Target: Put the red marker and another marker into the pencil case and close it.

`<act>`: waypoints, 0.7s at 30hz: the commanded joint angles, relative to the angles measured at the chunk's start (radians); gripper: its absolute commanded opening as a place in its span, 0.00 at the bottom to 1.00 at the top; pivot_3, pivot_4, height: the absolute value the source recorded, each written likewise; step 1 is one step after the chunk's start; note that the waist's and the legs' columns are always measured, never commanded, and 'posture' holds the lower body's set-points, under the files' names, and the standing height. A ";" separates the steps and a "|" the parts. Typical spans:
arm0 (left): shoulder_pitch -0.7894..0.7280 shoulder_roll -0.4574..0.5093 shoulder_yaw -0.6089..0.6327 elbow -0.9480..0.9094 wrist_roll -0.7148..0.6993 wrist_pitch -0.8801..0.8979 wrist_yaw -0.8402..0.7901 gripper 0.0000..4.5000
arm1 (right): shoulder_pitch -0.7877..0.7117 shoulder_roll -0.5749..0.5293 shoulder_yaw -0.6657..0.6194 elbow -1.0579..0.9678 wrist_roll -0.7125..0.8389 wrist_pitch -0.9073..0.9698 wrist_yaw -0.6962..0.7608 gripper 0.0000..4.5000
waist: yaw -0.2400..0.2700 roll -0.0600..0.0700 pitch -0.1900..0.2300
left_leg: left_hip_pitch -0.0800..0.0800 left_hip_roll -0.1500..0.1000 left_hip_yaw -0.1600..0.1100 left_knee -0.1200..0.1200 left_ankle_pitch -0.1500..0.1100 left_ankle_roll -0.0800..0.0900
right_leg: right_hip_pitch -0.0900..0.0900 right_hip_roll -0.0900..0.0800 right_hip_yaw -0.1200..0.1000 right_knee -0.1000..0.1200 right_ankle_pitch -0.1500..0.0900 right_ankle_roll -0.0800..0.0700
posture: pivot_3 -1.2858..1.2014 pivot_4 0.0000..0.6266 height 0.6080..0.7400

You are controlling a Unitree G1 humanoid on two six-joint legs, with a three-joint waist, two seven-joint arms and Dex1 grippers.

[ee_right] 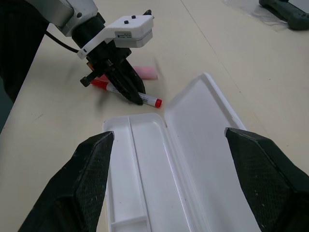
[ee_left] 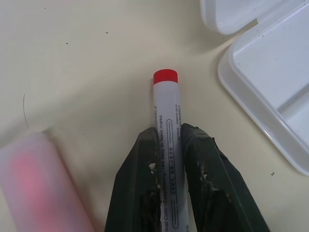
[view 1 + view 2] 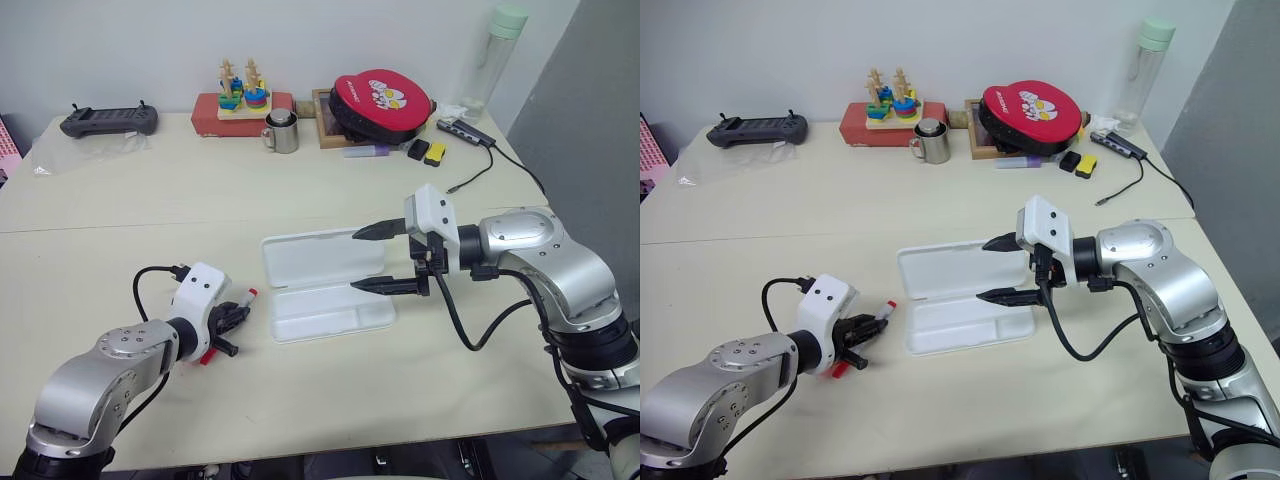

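With the case (image 3: 325, 285) lying open on the bench (image 3: 120, 220), the left hand (image 2: 168, 145) clamps the red marker (image 2: 167, 125) beside it, pink highlighter (image 1: 146, 72) adjacent; the right hand (image 3: 390, 258) hovers wide above the case, clear for loading.

i see a pale table (image 3: 120, 210). the open white pencil case (image 3: 325, 285) lies in the middle, the red marker (image 2: 167, 140) and the pink highlighter (image 1: 146, 72) near left of it. at the far edge: a black controller (image 3: 108, 121), a metal mug (image 3: 283, 132), a red box (image 3: 240, 112).
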 commanded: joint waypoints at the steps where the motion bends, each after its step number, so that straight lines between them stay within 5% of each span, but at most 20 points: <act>1: -0.002 -0.014 0.002 -0.003 -0.001 0.024 -0.001 0.09 | -0.011 -0.012 -0.022 -0.032 0.014 -0.008 -0.003 0.86 | 0.000 0.000 0.000 | 0.000 0.000 0.000 0.000 0.000 0.000 | 0.000 0.000 0.000 0.000 0.000 0.000 | 0.52 0.24 1.00; 21: -0.077 0.008 0.126 -0.198 -0.104 0.171 -0.021 0.09 | -0.008 -0.038 -0.022 -0.039 0.023 0.004 0.008 0.86 | 0.000 0.000 0.000 | -0.001 0.000 -0.001 0.000 0.000 0.000 | 0.000 0.000 -0.001 0.000 0.000 0.000 | 0.52 0.24 1.00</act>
